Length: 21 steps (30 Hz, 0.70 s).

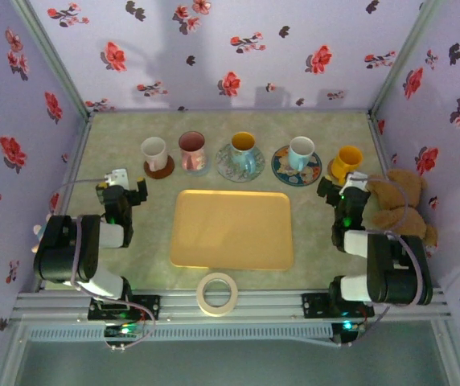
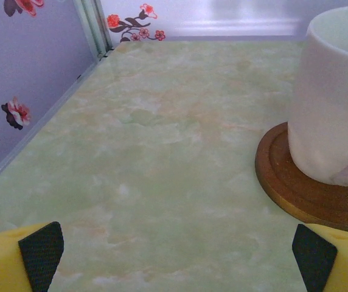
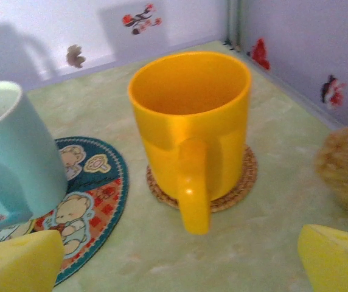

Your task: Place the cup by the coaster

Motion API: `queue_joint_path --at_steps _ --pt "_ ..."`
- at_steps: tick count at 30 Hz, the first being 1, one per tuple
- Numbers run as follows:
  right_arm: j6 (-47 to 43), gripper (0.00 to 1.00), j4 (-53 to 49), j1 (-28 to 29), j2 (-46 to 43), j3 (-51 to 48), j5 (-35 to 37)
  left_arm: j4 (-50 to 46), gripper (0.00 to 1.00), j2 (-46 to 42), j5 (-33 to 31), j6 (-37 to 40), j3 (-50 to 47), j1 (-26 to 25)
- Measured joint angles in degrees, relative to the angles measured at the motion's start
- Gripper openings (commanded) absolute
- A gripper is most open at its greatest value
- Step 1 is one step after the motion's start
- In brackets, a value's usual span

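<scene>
While left tool (image 2: pixel 177 257) and right tool (image 3: pixel 179 263) gape, woven coaster (image 3: pixel 238 182) beneath yellow cup (image 3: pixel 189 121), clearest from wrist.

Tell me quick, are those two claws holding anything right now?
Left claw: open, holding nothing.
Right claw: open, holding nothing.

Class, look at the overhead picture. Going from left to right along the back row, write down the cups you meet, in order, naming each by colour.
white cup → pink cup → patterned cup with a yellow inside → pale blue cup → yellow cup
</scene>
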Motion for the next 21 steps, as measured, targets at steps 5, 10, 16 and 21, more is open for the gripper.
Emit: queue_joint_path --at_steps 5,10,16,21 --pt "-1.5 0.99 0.1 0.0 2.8 1.5 -5.1 -3.3 1.0 0.1 2.7 0.0 2.9 0.2" --pt "-3.7 1.0 0.0 0.0 5.0 3.7 -11.1 -4.8 1.0 0.1 4.0 0.0 3.4 0.6" --pt "-5.4 1.0 -2.0 0.0 6.8 6.2 -15.4 -5.0 1.0 0.1 4.5 0.0 3.4 0.6" --pt "-5.6 1.0 -3.6 0.0 7.1 7.3 -16.2 -5.0 1.0 0.1 4.5 0.0 3.4 0.6"
